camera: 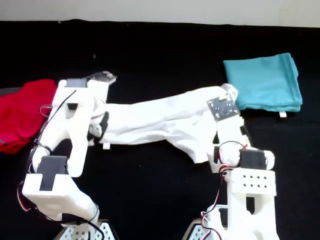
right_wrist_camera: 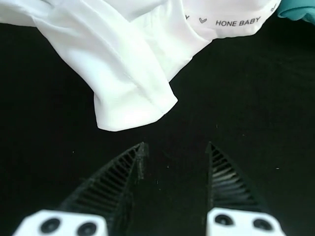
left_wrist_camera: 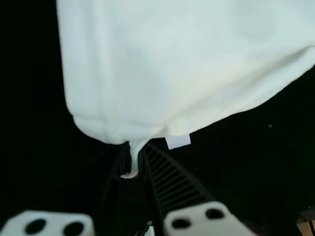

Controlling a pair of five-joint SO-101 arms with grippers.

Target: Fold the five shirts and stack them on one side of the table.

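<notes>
A white shirt (camera: 165,117) lies stretched across the middle of the black table (camera: 150,190). My left gripper (left_wrist_camera: 133,152) is shut on the white shirt (left_wrist_camera: 182,64), with a strip of its edge pinched between the fingers; in the high view this gripper (camera: 101,126) sits at the shirt's left end. My right gripper (right_wrist_camera: 175,146) is open just above the bare table, a short way from a loose flap of the white shirt (right_wrist_camera: 133,93). A teal shirt (camera: 264,82) lies folded at the back right. A red shirt (camera: 25,112) lies bunched at the left edge.
The right arm (camera: 250,170) stands over the white shirt's right end, close to the teal shirt. A corner of the teal shirt (right_wrist_camera: 301,11) shows beyond the white cloth. Bare black table spreads along the front between the two arm bases and along the back.
</notes>
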